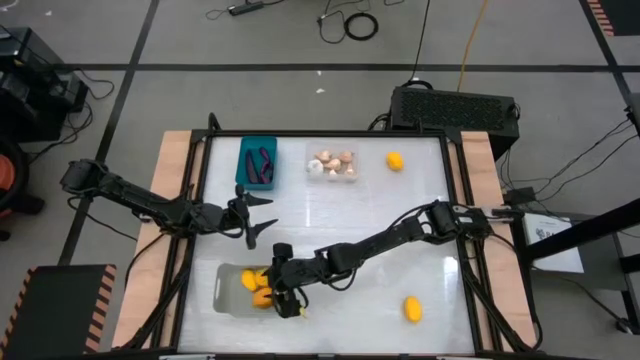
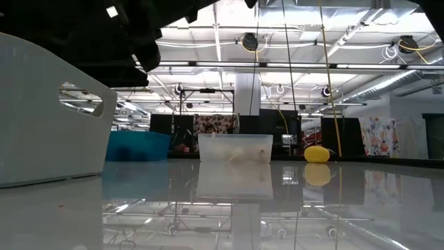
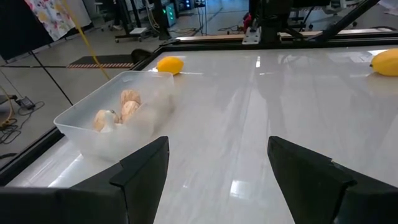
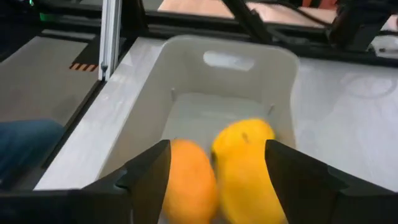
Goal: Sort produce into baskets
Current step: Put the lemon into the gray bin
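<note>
Now we see the right gripper [image 1: 287,300], fingers apart, over the grey basket [image 1: 228,290] at the table's seven o'clock, above three yellow-orange ovals [image 4: 239,168].

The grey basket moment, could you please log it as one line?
right gripper open over grey basket | three yellow pieces inside | left gripper open, idle mid-table

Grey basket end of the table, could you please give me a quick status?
Right hand open above grey basket. Yellow pieces inside it. Left hand open, waiting mid-table. Two yellow strays outstanding.
</note>
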